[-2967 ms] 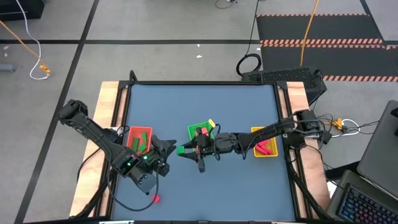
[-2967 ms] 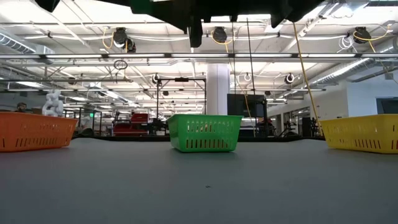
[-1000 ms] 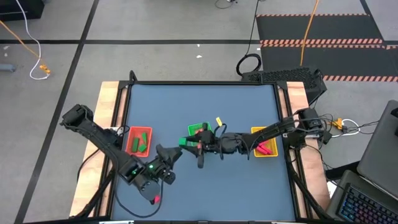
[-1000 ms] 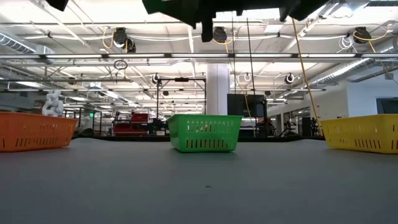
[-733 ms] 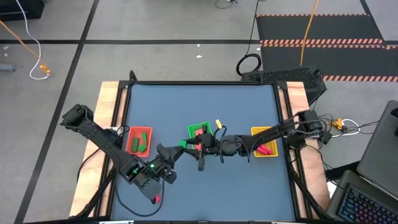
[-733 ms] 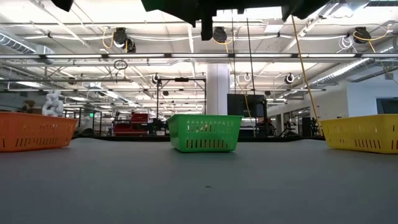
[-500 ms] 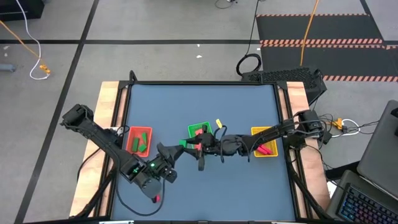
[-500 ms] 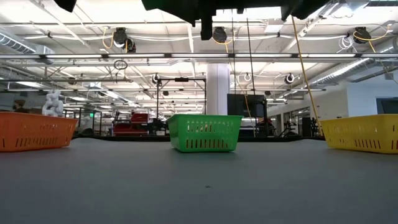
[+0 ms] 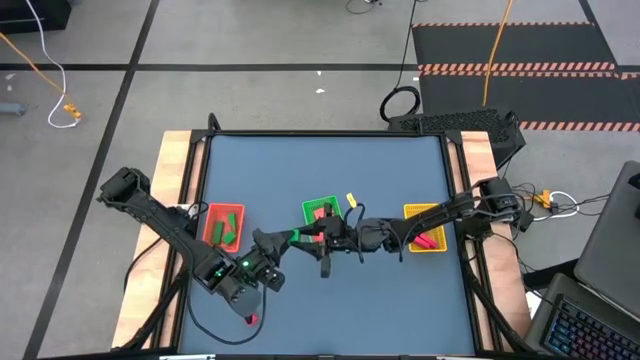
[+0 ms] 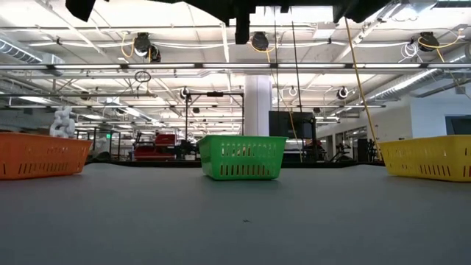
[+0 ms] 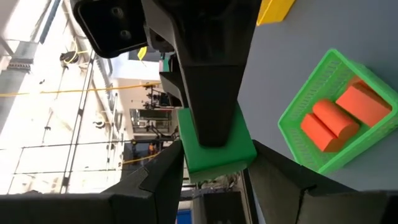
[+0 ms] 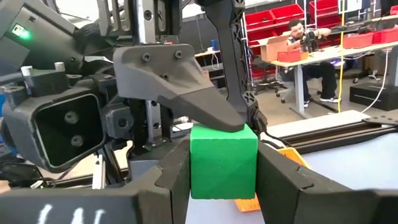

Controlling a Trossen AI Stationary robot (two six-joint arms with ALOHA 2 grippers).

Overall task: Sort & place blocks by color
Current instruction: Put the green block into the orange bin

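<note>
A green block (image 9: 297, 238) hangs in the air between the two grippers, over the table's middle, just near of the green tray (image 9: 309, 205). My right gripper (image 12: 222, 180) comes from the table's right and is shut on this block (image 12: 222, 158). My left gripper (image 11: 217, 171) comes from the left and is open around the same block (image 11: 217, 149). Orange blocks (image 11: 329, 121) lie in the green tray. Green blocks (image 9: 228, 226) lie in the orange tray (image 9: 209, 228), and pinkish-red blocks (image 9: 428, 238) in the yellow tray (image 9: 412, 212). One pinkish-red block (image 9: 250, 320) rests on the table. My left gripper has the green block between its two fingers (image 11: 165, 180), coming level from the table's left. One finger (image 12: 186, 87) lies on the block's top face (image 12: 224, 132); the other is hidden behind the block. The block is lifted clear. My right gripper pinches the green block by two opposite side faces (image 12: 198, 165) between its fingers (image 12: 177, 180), coming level from the table's right. One of its fingers (image 11: 211, 93) lies across the face turned toward my left wrist. The block is lifted clear of the table.
The three trays stand in a row across the table's middle: orange (image 10: 40, 156), green (image 10: 241, 157) and yellow (image 10: 427, 157) in the low view. Bare tabletop lies toward the far edge and toward the near right. Wooden strips border the table's left and right sides.
My left gripper has edged slightly toward the green block held by my right gripper. The block and my right gripper have stayed nearly in place above the table.
</note>
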